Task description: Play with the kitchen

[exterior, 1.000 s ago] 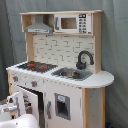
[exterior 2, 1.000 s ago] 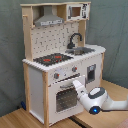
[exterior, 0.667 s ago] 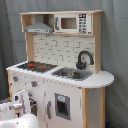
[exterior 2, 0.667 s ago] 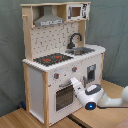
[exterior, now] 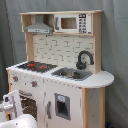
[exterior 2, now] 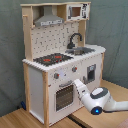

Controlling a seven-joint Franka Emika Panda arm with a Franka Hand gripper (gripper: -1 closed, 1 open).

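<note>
- White arm's gripper [exterior 2: 79,86] reaches at the oven door [exterior 2: 64,96] of the kitchen [exterior 2: 62,60] in the second exterior view; whether it is clenched or released, I cannot tell.
- Kitchen stands upright on the wooden floor [exterior 2: 20,119], just beyond the gripper.
- First exterior view shows the sink [exterior: 71,74] and microwave [exterior: 73,23] plainly, the arm only at the frame's lower corner.

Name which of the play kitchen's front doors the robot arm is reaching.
The oven door below the stovetop: the arm ends there, while the cupboard door under the sink stands clear.
</note>
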